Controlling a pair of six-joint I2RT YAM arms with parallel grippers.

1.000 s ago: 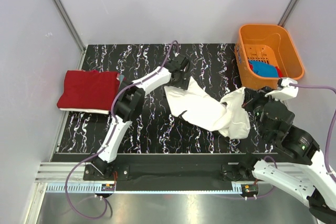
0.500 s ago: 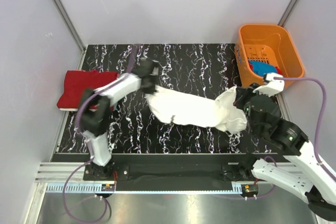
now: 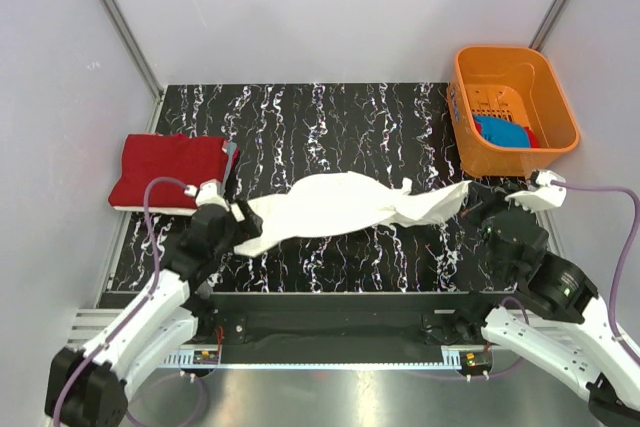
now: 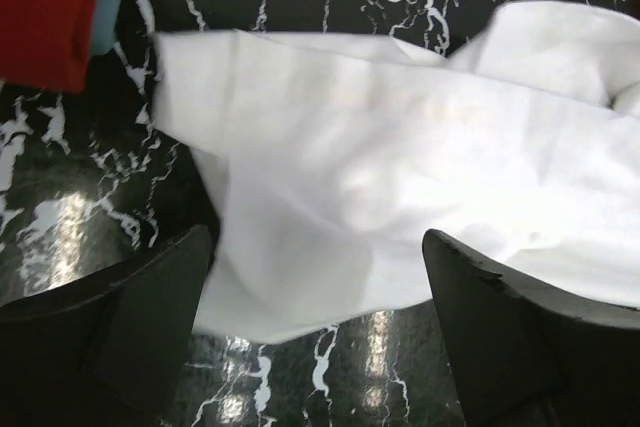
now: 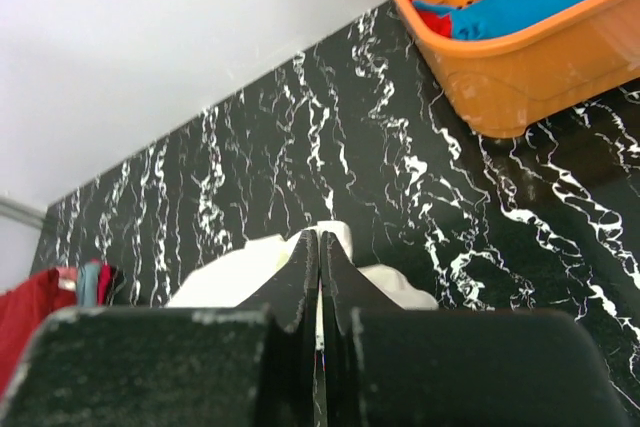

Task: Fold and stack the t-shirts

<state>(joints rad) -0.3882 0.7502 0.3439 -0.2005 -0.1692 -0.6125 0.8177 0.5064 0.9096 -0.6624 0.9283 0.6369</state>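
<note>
Soft white cloth t-shirt (image 3: 340,209) stretched long, wrinkled, on glossy black marbled tabletop (image 3: 330,117). Left hand (image 4: 315,247) wide over left edge; right hand (image 5: 319,239) pinched on right end.

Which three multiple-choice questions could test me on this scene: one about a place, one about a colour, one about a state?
1. Where does the orange basket stand?
A. at the far right corner of the table
B. at the near left corner
C. in the middle

2. What colour is the t-shirt lying across the middle of the table?
A. blue
B. white
C. green

3. In what state is the left gripper?
A. shut on the basket rim
B. shut on a red cloth
C. open

Answers:
1 A, the top view shows it at the far right.
2 B, the long cloth is plainly white.
3 C, its jaws stand wide apart over the t-shirt.
</note>
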